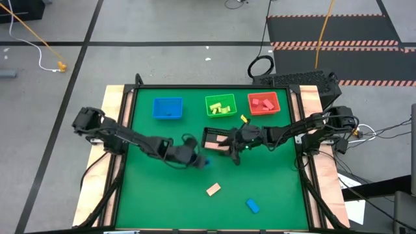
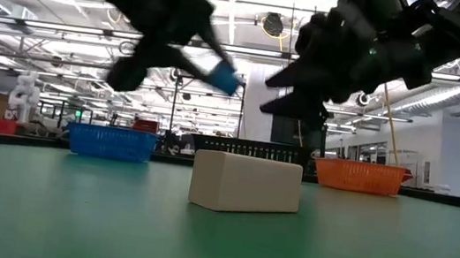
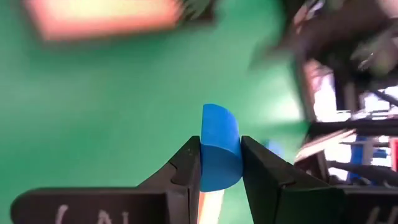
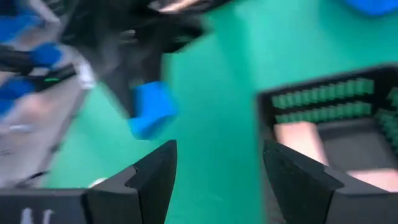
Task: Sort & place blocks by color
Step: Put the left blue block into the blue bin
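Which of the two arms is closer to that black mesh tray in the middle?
The right. The right gripper hangs open at the black mesh tray's edge, while the left gripper, shut on a blue block, is off to the tray's side, apart from it.

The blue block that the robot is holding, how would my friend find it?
Start at the black mesh tray in the middle of the green table. Just beside it the left gripper pinches the blue block in the air. The other loose blue block lies flat on the table near the front edge.
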`<state>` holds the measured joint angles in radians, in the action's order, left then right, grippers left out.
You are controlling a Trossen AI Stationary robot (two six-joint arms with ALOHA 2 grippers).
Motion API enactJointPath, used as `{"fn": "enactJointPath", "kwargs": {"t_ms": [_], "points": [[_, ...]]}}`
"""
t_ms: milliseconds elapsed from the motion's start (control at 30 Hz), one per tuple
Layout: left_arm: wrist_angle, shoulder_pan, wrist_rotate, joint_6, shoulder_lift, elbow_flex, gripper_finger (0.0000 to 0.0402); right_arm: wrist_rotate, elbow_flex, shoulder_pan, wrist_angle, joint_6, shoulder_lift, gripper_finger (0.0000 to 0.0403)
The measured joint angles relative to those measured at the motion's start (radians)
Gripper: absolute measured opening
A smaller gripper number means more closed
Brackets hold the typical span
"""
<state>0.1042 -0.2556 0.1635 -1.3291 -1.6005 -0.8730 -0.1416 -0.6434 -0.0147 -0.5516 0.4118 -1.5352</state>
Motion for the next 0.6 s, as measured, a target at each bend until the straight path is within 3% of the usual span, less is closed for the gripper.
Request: {"fn": "enactJointPath", "kwargs": {"t_ms": [100, 233, 600], "points": [[0.147, 0.032, 0.022, 0.136, -0.001, 0.0, 0.0087, -0.101, 0.0, 0.0, -0.045, 0.021, 0.0, 0.0231], [0.227, 0.053, 0.057, 0.257, 0.0, 0.0, 0.0087, -0.168, 0.0, -0.001, -0.092, 0.026, 0.0, 0.0231], [0.289, 0.055, 0.112, 0.351, -0.001, 0.0, 0.0087, -0.169, 0.001, 0.0, -0.25, 0.024, 0.0, 0.0231]]}}
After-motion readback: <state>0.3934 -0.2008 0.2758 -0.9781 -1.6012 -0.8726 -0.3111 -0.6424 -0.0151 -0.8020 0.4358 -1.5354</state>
